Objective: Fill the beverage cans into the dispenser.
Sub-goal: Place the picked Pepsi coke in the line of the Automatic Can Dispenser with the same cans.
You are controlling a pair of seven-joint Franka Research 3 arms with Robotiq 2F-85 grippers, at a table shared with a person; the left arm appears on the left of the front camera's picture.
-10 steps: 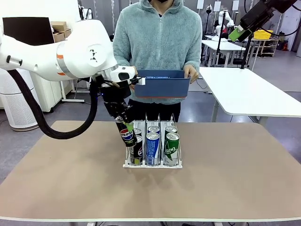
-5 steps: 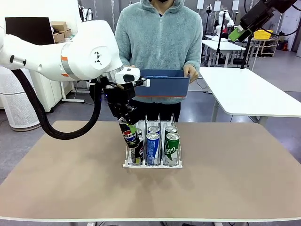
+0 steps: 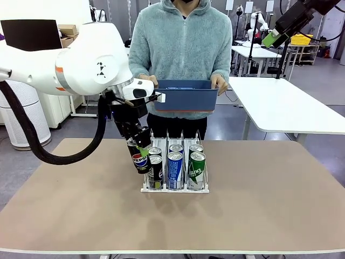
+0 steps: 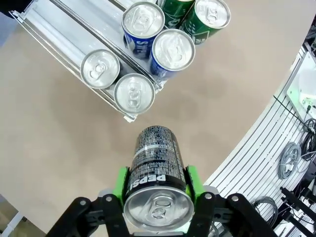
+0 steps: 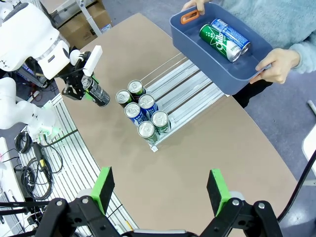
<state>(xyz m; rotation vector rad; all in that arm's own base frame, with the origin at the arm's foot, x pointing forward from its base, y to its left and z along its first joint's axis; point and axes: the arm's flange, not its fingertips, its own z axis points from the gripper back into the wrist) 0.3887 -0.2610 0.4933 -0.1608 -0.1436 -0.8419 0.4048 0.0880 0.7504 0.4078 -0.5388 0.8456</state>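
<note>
The left tool [image 3: 141, 152] is clamped on a slim black Pepsi can with a silver top [image 3: 140, 160], holding it tilted just beside the left front corner of the small clear wire-divided dispenser rack [image 3: 175, 190] on the tan worktop [image 3: 259, 216]; the right tool [image 5: 160, 190] hangs high above, spread wide apart. Done well, the can would be lifted clear of the outer wire, brought upright, and lowered into the front end of the left lane, pushing the two black cans [image 3: 156, 171] back, released only once seated.
</note>
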